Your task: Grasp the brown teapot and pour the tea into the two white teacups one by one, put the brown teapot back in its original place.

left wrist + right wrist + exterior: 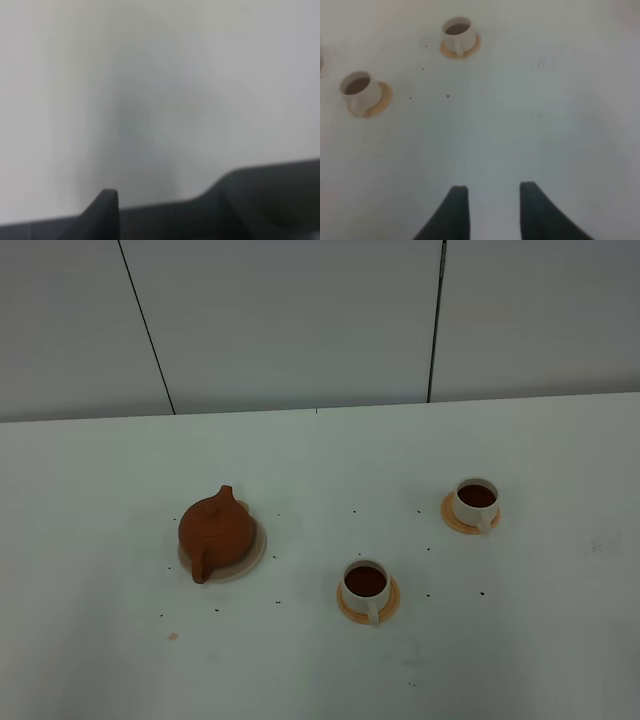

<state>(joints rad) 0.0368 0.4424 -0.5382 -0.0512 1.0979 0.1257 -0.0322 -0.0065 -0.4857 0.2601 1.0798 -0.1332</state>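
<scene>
The brown teapot (216,531) stands upright on its pale cream saucer (256,552) at the left of the table, lid on, nothing touching it. The two white teacups (365,585) (476,500) sit on orange saucers to its right, both holding dark tea. Neither arm shows in the high view. In the right wrist view my right gripper (493,187) is open over bare table, with both cups (356,86) (457,31) far ahead of it. The left wrist view is blurred: my left gripper (172,186) shows as one dark shape along the bottom edge with only pale surface above it.
Small dark specks (354,511) lie scattered on the white table (560,640) around the cups and teapot. A grey panelled wall (300,320) rises behind the table's far edge.
</scene>
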